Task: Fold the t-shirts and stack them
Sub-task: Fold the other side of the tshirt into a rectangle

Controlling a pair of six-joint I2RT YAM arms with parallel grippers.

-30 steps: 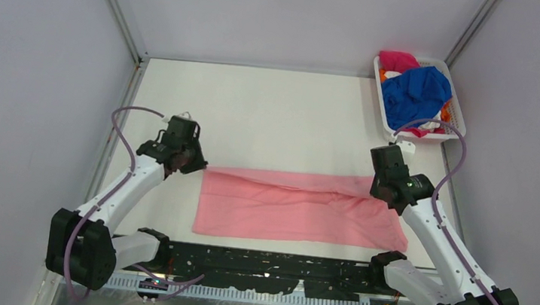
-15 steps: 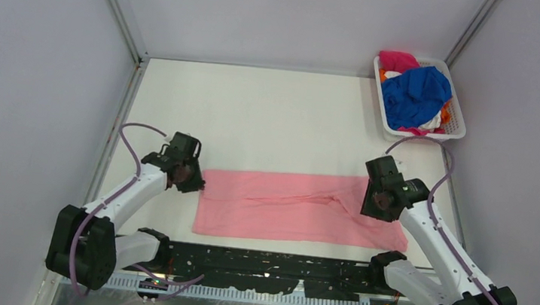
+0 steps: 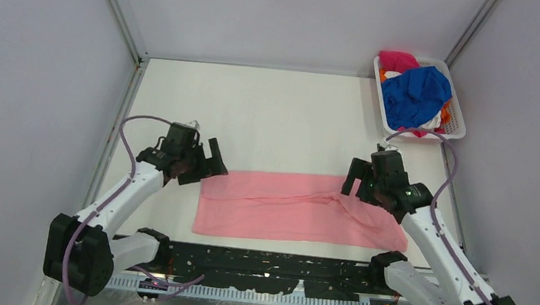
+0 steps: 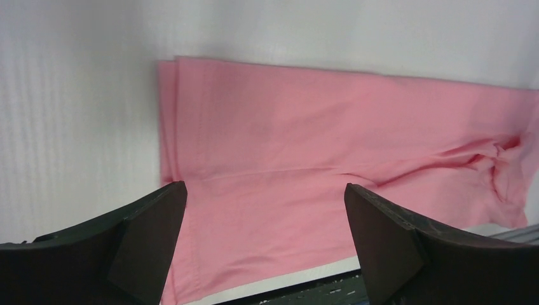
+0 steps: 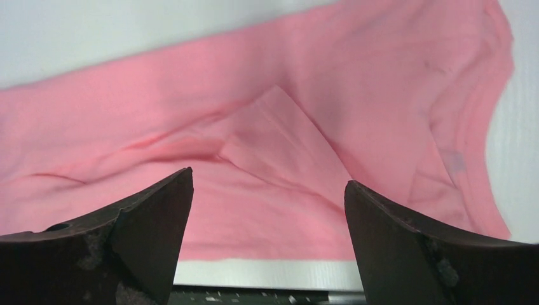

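Pink t-shirt (image 3: 291, 208): folded band, long axis left-right.
Left gripper (image 3: 211, 163): spread wide, at left end.
Right gripper (image 3: 352, 184): spread wide, near right end.
Basket shirts (image 3: 413, 92): heaped, outlines unclear.

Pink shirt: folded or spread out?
Folded: the pink shirt lies as a long strip, doubled layers showing at its end in the left wrist view.

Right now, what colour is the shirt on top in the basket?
The shirt is royal blue; top external view.
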